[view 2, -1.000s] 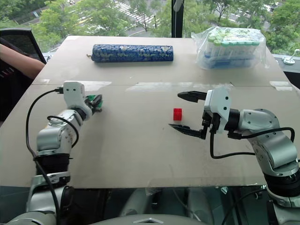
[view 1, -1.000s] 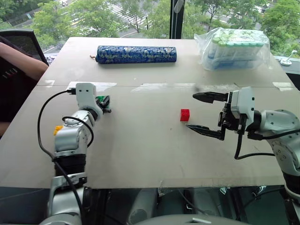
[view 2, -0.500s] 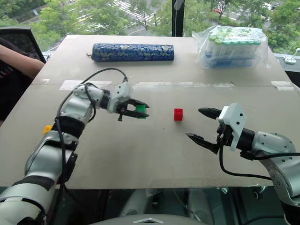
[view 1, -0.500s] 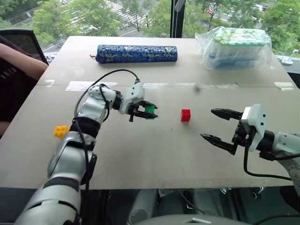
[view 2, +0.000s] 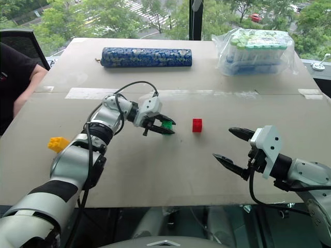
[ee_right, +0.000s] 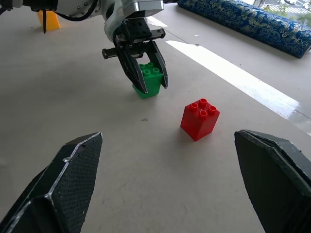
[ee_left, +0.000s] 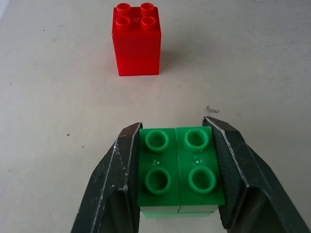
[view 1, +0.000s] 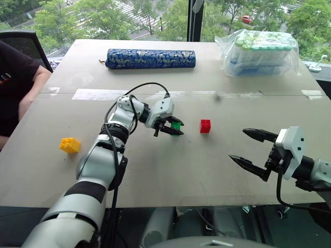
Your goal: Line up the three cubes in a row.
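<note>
My left gripper is shut on the green cube, holding it near the table's middle, just left of the red cube. In the right wrist view the green cube looks to be at the table surface, with the red cube a short gap away. The yellow cube lies far off at the left side of the table. My right gripper hangs open near the front right, well clear of the red cube, nothing between its fingers.
A blue patterned roll lies along the far side of the table. A plastic bag of bottles sits at the far right. A person's arm rests at the table's left edge.
My left arm has swung from the left to the middle, bringing the green cube close beside the red one. My right gripper has drawn back toward the front right, still open.
</note>
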You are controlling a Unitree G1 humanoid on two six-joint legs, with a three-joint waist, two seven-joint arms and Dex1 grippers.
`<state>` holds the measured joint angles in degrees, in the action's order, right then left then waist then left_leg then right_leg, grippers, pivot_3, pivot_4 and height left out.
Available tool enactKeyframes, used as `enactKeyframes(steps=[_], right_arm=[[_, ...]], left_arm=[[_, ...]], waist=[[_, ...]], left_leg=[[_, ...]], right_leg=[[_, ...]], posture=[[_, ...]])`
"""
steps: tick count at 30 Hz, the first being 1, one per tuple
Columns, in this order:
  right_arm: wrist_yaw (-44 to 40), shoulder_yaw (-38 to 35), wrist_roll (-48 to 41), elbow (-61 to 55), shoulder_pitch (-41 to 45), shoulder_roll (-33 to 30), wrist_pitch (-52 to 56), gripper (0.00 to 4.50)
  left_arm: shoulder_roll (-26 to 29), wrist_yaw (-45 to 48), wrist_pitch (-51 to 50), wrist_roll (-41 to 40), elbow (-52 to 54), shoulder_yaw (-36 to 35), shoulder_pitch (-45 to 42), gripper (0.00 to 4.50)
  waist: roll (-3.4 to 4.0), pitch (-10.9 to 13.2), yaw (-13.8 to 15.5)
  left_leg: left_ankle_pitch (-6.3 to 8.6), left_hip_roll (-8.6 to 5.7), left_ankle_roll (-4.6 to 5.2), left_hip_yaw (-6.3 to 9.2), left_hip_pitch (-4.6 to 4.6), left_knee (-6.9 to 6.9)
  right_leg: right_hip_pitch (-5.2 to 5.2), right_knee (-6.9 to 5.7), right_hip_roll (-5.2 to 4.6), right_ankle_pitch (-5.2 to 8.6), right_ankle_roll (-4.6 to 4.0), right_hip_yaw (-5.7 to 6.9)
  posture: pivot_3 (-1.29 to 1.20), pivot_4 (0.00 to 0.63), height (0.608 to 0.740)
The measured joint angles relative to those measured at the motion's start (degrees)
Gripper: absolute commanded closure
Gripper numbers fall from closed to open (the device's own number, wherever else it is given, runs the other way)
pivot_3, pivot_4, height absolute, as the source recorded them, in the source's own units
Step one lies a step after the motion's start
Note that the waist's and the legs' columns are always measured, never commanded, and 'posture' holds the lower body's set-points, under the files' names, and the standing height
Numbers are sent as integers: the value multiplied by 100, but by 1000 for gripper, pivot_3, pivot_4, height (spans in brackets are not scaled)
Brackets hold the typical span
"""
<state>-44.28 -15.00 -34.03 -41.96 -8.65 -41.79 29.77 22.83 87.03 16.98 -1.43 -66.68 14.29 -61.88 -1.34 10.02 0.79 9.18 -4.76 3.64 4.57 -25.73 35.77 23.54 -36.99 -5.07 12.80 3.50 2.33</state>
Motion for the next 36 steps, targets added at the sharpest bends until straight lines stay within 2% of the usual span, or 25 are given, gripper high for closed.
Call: enactKeyframes(steps=[18, 20, 21, 23, 25, 29, 32, 36], right_arm=[[-22, -19, -28, 0, 0, -62, -15, 0], [-21, -20, -33, 0, 0, -70, -15, 0], [-18, -20, -30, -1, 0, -74, -17, 0], [2, -35, -27, -1, 1, -74, -29, 0], [37, -116, -34, -1, 13, -74, -32, 0], [45, -148, -46, -26, 16, -75, -32, 0], [66, -147, -95, -84, 31, -75, -31, 0], [71, -26, -200, -87, 286, -71, -30, 0]], left_arm=[[-64, -221, 14, 293, -79, -139, -79, 3182], [-71, -215, 20, 324, -145, -175, -79, 2181], [-74, -214, 24, 348, -148, -197, -79, 1982], [-79, -214, 24, 354, -157, -231, -79, 1198], [-90, -222, 20, 353, -159, -262, -81, 168], [-97, -126, -157, 266, -149, -453, -85, 75], [101, 117, -426, 1, 146, -712, -78, 75], [929, 309, -1806, -801, 2040, -1348, 668, 75]], waist=[[0, 0, 1], [0, 0, 2], [0, 0, 3], [0, 0, 3], [0, 0, 3], [0, 0, 0], [0, 0, -25], [5, -2, -176]], left_leg=[[2, -3, 3, -1, -6, 17], [2, -3, 3, -1, -6, 17], [2, -3, 3, -1, -6, 17], [2, -3, 3, -1, -7, 18], [2, -3, 3, -1, -6, 20], [2, -3, 4, -1, -6, 21], [2, -1, 3, -2, -6, 21], [3, 3, 2, -1, -1, 16]], right_leg=[[-2, -3, 3, -16, -12, 1], [-2, -3, 4, -18, -14, 3], [-2, -3, 4, -18, -14, 2], [-2, -3, 4, -18, -14, 2], [-2, -3, 4, -18, -14, 2], [-2, -4, 5, -19, -13, 2], [0, -6, 5, -19, -13, 0], [1, -6, 2, -19, -16, -14]], posture=[[0, 150, 740], [0, 150, 740], [0, 150, 740], [0, 150, 740], [0, 150, 740], [0, 150, 740], [0, 150, 740], [0, 150, 740]])
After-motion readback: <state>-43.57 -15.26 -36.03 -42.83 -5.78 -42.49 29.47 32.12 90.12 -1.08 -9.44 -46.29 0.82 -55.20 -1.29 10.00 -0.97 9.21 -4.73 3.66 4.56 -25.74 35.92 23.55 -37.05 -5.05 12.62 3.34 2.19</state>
